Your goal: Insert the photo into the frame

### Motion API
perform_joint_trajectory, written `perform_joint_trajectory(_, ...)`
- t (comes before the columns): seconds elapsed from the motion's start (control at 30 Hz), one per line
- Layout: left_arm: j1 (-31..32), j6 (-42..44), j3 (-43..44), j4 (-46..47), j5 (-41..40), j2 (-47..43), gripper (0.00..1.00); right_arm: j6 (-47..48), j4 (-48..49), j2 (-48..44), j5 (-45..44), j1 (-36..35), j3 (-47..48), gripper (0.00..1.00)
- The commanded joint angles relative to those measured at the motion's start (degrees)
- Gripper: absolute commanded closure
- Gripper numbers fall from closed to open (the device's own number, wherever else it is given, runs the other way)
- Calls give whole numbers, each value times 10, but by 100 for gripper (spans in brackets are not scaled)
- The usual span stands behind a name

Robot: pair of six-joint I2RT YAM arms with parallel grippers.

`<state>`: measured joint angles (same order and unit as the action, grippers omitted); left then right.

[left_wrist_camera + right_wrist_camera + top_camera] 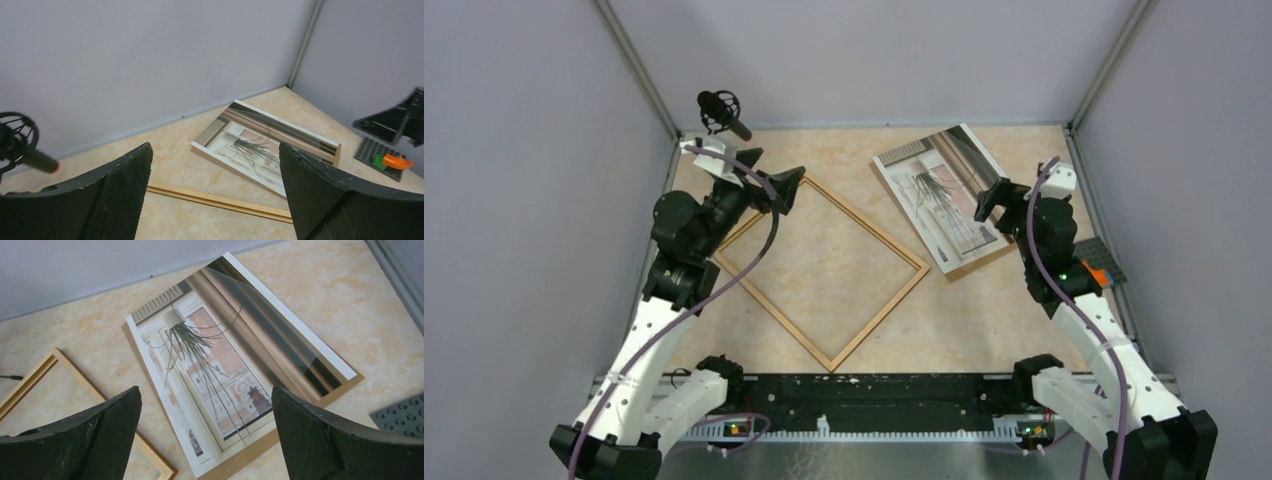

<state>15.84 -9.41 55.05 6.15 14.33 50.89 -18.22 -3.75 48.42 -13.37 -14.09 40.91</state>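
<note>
The photo (pixel 939 195) lies face up at the back right of the table, resting on a brown backing board (pixel 980 262) whose edge shows along its near side. The light wooden frame (pixel 868 223) lies flat in the middle, turned like a diamond, with bare table inside it. My left gripper (pixel 786 188) hovers open over the frame's far corner; its wrist view shows the frame (pixel 220 201) and the photo (pixel 255 150) beyond the open left gripper (pixel 215 150). My right gripper (pixel 994 200) hangs open above the photo's right edge. The right wrist view looks down past the open right gripper (pixel 205 390) at the photo (pixel 220 365) and the frame (pixel 80 379).
A black microphone (pixel 722 112) sticks out at the back left corner. A grey studded plate with an orange piece (pixel 1100 262) sits by the right wall. A reflection lies over part of the photo. Grey walls close in three sides.
</note>
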Motion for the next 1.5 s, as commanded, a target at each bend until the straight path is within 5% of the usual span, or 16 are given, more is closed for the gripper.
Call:
perform_joint_trajectory(0.0,47,46,5,8,21,10,2,-22,19,16,-64,1,11,1)
perform_joint_trajectory(0.37,87,5,15,-1,68,57,2,-35,10,131,-95,4,23,1)
perform_joint_trajectory(0.6,98,-70,12,-22,14,125,2,-69,58,261,54,73,35,1)
perform_joint_trajectory(0.73,101,-107,47,-58,67,199,2,-105,55,332,175,136,62,1)
perform_joint_trajectory(1.0,110,-172,87,-109,187,331,2,-112,51,400,209,244,122,1)
perform_joint_trajectory(1.23,110,-183,96,-120,207,360,2,-166,88,516,333,343,190,1)
perform_joint_trajectory(1.47,110,-177,96,-121,206,363,2,-181,119,629,384,370,250,2)
